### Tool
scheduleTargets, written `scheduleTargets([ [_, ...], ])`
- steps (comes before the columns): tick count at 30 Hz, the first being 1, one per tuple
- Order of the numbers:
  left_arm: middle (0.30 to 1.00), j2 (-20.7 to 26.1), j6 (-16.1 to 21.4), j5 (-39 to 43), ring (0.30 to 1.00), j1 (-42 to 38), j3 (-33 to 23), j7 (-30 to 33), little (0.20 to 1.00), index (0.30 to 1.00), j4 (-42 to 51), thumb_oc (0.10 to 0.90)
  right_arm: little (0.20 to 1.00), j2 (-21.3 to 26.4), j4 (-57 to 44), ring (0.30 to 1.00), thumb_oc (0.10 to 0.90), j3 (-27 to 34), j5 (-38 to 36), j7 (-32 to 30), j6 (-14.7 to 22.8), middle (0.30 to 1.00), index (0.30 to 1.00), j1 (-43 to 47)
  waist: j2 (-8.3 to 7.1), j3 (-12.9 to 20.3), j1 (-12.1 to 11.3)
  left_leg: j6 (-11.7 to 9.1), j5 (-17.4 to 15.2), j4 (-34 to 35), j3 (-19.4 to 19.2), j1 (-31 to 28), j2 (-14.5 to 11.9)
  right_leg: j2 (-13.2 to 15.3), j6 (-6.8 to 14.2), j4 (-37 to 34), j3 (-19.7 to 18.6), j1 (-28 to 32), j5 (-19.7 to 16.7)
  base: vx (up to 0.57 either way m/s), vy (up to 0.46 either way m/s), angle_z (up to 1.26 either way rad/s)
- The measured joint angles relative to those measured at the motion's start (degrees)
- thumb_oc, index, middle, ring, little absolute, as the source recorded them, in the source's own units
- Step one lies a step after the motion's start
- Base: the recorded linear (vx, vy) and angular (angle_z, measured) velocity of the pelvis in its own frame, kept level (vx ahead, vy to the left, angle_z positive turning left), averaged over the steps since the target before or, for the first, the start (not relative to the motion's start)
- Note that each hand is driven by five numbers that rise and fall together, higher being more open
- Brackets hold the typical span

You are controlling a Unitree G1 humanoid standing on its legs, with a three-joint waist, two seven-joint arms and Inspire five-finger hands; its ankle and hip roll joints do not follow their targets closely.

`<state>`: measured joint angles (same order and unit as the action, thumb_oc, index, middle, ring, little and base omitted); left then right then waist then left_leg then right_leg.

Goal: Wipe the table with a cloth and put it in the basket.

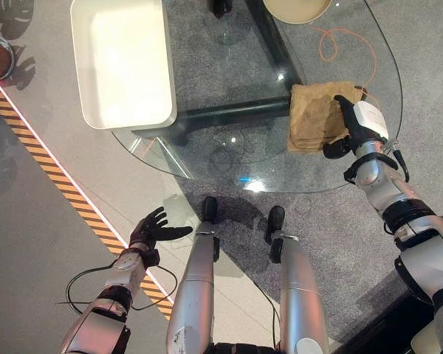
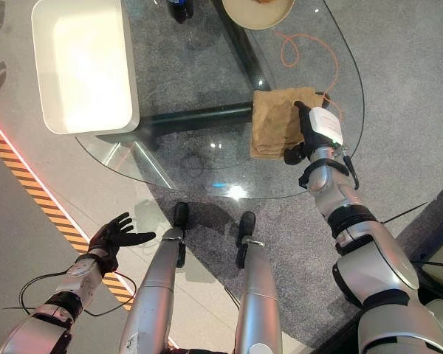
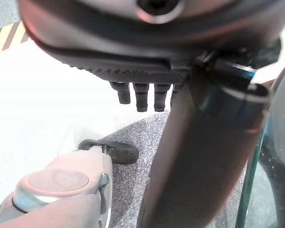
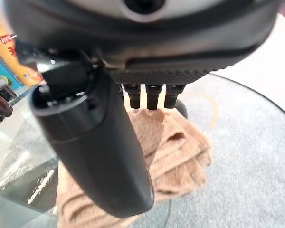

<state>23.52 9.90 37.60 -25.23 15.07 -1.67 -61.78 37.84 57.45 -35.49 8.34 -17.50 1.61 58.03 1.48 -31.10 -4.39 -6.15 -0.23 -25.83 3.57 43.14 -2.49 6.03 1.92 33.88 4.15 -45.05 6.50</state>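
1. We find the tan cloth (image 1: 317,116) lying rumpled and folded on the glass bench (image 1: 229,147), near its right edge.
2. The right hand (image 1: 352,122) rests on the right part of the cloth. Its fingers (image 4: 152,95) reach out over the fabric, and its thumb sits at the cloth's near edge. The fingers lie open on the cloth and do not pinch it.
3. The white basket (image 1: 122,63) stands on the far left part of the bench, well apart from the cloth.
4. A round tan dish (image 2: 257,12) sits at the far edge of the bench.
5. An orange cord (image 1: 332,40) lies on the glass near the cloth.
6. The left hand (image 1: 153,231) hangs low beside the bench, over the floor, with its fingers spread and relaxed, holding nothing.
7. A yellow and black striped line (image 1: 52,166) runs across the floor on the left.
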Motion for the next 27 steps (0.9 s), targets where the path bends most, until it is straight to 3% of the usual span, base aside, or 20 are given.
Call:
scheduleTargets([
  [12, 0.900, 0.00, -0.12, -0.05, 0.900, -0.40, 0.05, -0.01, 0.900, 0.900, -0.06, 0.800, 0.900, -0.16, 0.11, 0.900, 0.800, 0.00, 1.02, 0.35, -0.17, 0.900, 0.900, 0.02, 0.04, 0.00, -0.05, -0.23, 0.67, 0.82, 0.22, -0.03, 0.08, 0.15, -0.22, 0.35, 0.31, -0.32, 0.15, 0.00, -0.002, 0.00],
  [27, 0.900, -0.01, -0.27, -0.08, 0.900, -1.77, 0.36, -0.02, 0.900, 0.900, -0.18, 0.800, 0.900, -1.81, 2.97, 0.900, 0.800, -1.23, 5.31, 0.34, -3.12, 0.900, 0.900, 2.86, 0.28, 0.03, -0.06, -0.41, 1.49, 1.77, 0.26, 0.00, 0.15, 0.42, -0.33, 0.87, 0.57, -0.88, 0.40, 0.00, -0.002, 0.00],
])
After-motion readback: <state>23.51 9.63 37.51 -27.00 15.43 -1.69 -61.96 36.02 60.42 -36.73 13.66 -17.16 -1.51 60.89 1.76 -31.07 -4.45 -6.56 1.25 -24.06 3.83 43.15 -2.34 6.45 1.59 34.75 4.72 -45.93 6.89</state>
